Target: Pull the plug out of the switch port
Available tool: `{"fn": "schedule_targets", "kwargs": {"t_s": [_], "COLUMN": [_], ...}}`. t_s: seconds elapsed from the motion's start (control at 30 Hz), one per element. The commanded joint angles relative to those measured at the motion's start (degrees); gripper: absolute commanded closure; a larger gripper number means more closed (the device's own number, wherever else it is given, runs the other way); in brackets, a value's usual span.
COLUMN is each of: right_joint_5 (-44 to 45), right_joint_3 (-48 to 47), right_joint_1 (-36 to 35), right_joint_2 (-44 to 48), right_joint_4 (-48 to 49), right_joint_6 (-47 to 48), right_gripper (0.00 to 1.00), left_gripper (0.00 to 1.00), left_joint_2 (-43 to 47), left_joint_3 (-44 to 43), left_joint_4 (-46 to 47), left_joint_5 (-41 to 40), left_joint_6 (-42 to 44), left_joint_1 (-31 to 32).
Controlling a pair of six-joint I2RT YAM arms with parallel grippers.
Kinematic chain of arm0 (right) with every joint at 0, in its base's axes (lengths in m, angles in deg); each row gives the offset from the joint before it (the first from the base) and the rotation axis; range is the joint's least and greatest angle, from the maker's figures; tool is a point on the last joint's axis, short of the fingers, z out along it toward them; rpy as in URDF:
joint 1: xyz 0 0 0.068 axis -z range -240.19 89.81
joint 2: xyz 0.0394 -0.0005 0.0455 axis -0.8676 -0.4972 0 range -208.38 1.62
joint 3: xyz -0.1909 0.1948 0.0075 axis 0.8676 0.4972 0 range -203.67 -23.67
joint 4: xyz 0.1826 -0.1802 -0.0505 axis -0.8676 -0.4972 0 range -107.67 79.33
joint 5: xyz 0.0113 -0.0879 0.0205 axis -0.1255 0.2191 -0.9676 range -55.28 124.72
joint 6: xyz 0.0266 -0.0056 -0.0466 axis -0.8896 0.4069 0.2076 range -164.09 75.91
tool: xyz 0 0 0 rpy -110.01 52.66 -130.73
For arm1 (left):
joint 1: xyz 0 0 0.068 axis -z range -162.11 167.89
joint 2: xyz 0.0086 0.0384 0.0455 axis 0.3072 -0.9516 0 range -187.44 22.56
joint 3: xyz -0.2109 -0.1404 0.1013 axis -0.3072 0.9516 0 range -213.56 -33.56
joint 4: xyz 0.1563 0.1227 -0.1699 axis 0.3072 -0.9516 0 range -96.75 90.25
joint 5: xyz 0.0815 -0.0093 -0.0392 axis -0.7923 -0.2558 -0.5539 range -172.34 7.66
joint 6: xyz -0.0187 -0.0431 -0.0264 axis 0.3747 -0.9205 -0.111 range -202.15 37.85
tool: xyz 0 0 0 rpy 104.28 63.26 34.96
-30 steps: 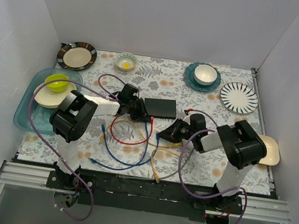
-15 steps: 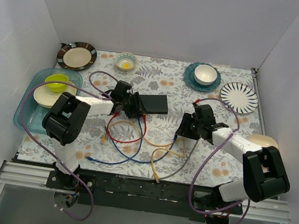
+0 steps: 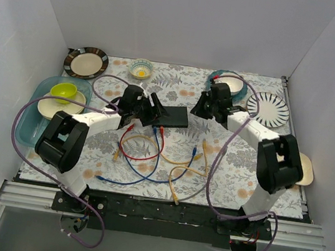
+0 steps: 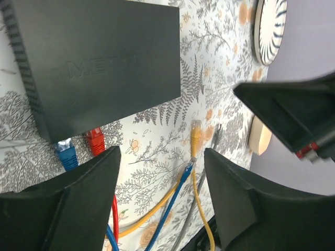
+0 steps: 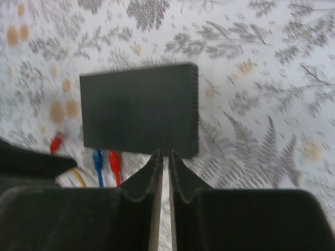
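The switch [image 3: 174,116] is a flat black box lying on the patterned cloth. A blue plug [image 4: 67,152] and a red plug [image 4: 96,140] sit side by side in its near edge, and the right wrist view shows the same blue plug [image 5: 98,157] and red plug [image 5: 113,160]. My left gripper [image 3: 150,113] is at the switch's left end, open and empty. In its own view the left gripper [image 4: 161,157] frames loose cables just beside the two plugs. My right gripper [image 3: 205,106] hovers at the switch's right end. There the right gripper [image 5: 163,154] is shut on nothing, with its tips over the corner of the switch [image 5: 138,109].
Loose red, blue, yellow and grey cables [image 3: 150,157] loop on the cloth in front of the switch, with a free yellow plug [image 4: 195,137] among them. Plates and bowls line the back edge [image 3: 229,83]. A blue tray [image 3: 28,123] with dishes stands at the left.
My right arm swung from the near right side up to the switch's right end, and its jaws opened and then closed. My left gripper opened and shifted slightly back. The switch turned a little.
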Motion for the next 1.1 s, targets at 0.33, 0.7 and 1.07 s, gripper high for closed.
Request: {"fn": "schedule_targets", "kwargs": {"t_s": [0.33, 0.7, 1.07], "right_joint_5": [-7.04, -11.25, -12.05], "right_joint_3": [-21.60, -27.78, -5.28], "right_joint_1": [1.98, 1.98, 2.51], "right_joint_2": [-25.50, -34.67, -21.40], "right_joint_4": [11.82, 9.38, 15.43], "right_joint_6": [-9.49, -9.40, -10.19], "right_gripper": [0.99, 0.99, 0.99], "left_gripper": [0.90, 0.89, 0.86], "left_joint_2": [3.74, -10.69, -14.39], "left_joint_3": [5.88, -2.82, -5.73], "left_joint_4": [-12.53, -13.24, -8.23], "left_joint_5": [-8.13, 2.05, 8.22], "left_joint_6": [-5.80, -0.97, -0.96], "left_joint_1": [-4.34, -4.43, -4.43]}}
